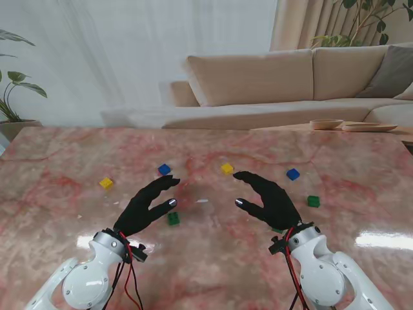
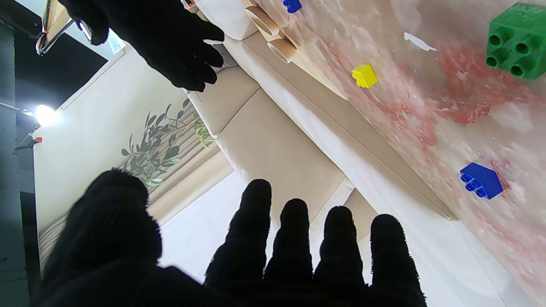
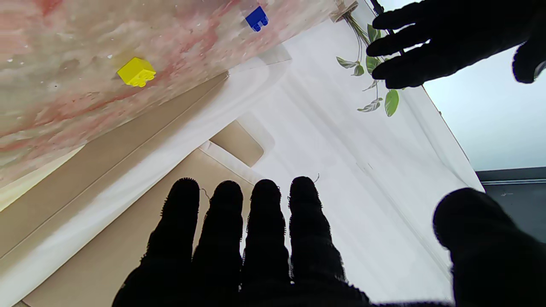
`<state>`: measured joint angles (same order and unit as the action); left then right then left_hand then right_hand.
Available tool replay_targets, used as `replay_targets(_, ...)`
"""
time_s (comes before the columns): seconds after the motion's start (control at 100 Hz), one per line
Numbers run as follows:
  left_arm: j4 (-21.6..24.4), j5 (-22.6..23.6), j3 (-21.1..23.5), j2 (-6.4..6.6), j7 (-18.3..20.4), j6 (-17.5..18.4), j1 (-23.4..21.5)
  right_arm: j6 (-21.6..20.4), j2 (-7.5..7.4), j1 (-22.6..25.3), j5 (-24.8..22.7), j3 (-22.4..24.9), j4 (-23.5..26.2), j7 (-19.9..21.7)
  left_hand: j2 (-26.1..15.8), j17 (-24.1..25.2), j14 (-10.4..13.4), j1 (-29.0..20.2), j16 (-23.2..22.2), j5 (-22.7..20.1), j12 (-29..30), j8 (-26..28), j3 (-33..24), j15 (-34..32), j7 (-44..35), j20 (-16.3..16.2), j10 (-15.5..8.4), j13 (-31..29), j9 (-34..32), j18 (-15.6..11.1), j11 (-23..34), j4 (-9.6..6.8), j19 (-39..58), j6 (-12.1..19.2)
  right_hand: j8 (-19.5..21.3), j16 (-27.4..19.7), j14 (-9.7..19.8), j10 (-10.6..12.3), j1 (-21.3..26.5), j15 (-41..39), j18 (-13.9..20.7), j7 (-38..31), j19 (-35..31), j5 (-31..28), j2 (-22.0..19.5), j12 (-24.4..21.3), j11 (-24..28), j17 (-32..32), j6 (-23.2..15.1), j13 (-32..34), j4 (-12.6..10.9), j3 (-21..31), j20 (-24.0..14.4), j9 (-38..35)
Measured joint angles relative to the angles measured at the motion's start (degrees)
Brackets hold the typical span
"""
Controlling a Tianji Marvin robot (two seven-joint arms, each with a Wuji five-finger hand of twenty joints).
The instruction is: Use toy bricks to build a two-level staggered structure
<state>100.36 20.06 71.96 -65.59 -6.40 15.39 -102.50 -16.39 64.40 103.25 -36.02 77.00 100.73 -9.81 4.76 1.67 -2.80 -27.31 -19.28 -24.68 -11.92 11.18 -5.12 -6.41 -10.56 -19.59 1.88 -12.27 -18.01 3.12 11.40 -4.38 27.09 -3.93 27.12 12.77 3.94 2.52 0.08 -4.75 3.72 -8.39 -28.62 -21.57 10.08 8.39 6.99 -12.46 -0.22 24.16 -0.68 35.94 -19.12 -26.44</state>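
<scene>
Small toy bricks lie scattered on the pink marble table (image 1: 206, 258). A yellow brick (image 1: 106, 183) is at the left, a blue brick (image 1: 164, 169) and another yellow brick (image 1: 226, 168) near the middle, a second blue brick (image 1: 293, 174) and a green brick (image 1: 313, 201) to the right. One more green brick (image 1: 173, 219) lies beside my left hand (image 1: 147, 205), which hovers open with nothing in it. My right hand (image 1: 271, 197) is likewise open and holds nothing. The left wrist view shows the green brick (image 2: 517, 41), a yellow brick (image 2: 364, 75) and a blue brick (image 2: 480, 181).
A beige sofa (image 1: 284, 87) stands past the table's far edge, with wooden dishes (image 1: 326, 124) at the far right. A potted plant (image 1: 13, 97) is at the far left. A small white scrap (image 1: 202, 201) lies between the hands.
</scene>
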Motion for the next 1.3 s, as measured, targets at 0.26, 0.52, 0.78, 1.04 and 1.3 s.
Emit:
replay_targets(0.26,-0.4,0.4,0.3,0.03,-0.7,0.6,-0.2,0.7,-0.76,0.8,-1.6,2.1,0.7,5.0,0.0,0.0,0.0,0.0,0.0,0.0,0.0,0.0,0.0,0.0,0.0,0.0,0.0,0.0,0.0,0.0,0.0,0.00,0.0,0.0,0.0,0.0,0.0,0.0,0.0,0.0,0.0,0.0,0.0,0.0,0.0,0.0,0.0,0.0,-0.1,0.0,0.0,0.0,0.0,0.0)
replay_targets(0.52,-1.7,0.1,0.3,-0.01,-0.9,1.0,0.8,6.2,-1.55,2.4,-6.3,5.9,2.1,8.4,0.0,0.0,0.0,0.0,0.1,0.0,0.0,0.0,0.0,0.0,0.0,0.0,0.0,0.0,0.0,0.0,0.0,0.00,0.0,0.0,0.0,1.4,0.0,0.2,3.7,-2.3,-1.4,0.0,-1.5,0.0,8.0,1.4,1.2,0.0,-0.1,2.4,-0.1,0.7,-1.3,-0.9)
replay_targets(0.78,-3.6,-0.6,1.1,-0.04,-0.3,1.8,1.4,9.0,-2.70,3.2,-12.0,8.8,2.1,13.9,0.0,0.0,0.0,0.0,0.1,0.0,0.0,0.0,0.0,0.0,0.0,0.0,0.0,0.0,0.0,0.0,0.0,0.00,0.0,0.0,0.0,6.8,0.0,0.3,7.3,-6.4,-1.7,-0.1,-5.3,0.3,17.7,6.4,5.5,-0.7,0.7,4.8,0.0,3.2,-7.2,-0.7)
replay_targets(1.04,-4.5,-1.1,2.2,-0.08,-0.3,1.8,1.3,14.0,-3.79,1.8,-20.4,7.4,-0.6,14.3,0.0,0.0,0.0,0.0,0.1,0.0,0.0,0.0,0.0,0.0,0.0,0.0,0.0,0.0,0.0,0.0,0.0,0.00,0.0,0.0,2.0,20.4,2.6,0.7,9.4,-25.6,-1.7,-0.4,-11.8,2.2,24.2,21.0,18.2,0.6,1.9,2.7,1.2,5.7,-21.8,4.3)
replay_targets(1.3,-4.8,-1.0,2.7,-0.08,-0.6,1.8,1.2,18.5,-4.20,0.7,-25.5,5.5,-3.0,14.6,0.0,0.0,0.0,0.0,0.2,0.0,0.0,0.0,0.0,0.0,0.0,0.0,0.0,0.0,0.0,0.0,0.0,0.00,0.0,0.0,6.7,24.8,4.2,0.9,10.0,-36.7,-1.3,-3.3,-19.2,3.6,24.3,26.8,23.8,1.3,2.5,1.0,2.4,5.3,-30.6,5.0)
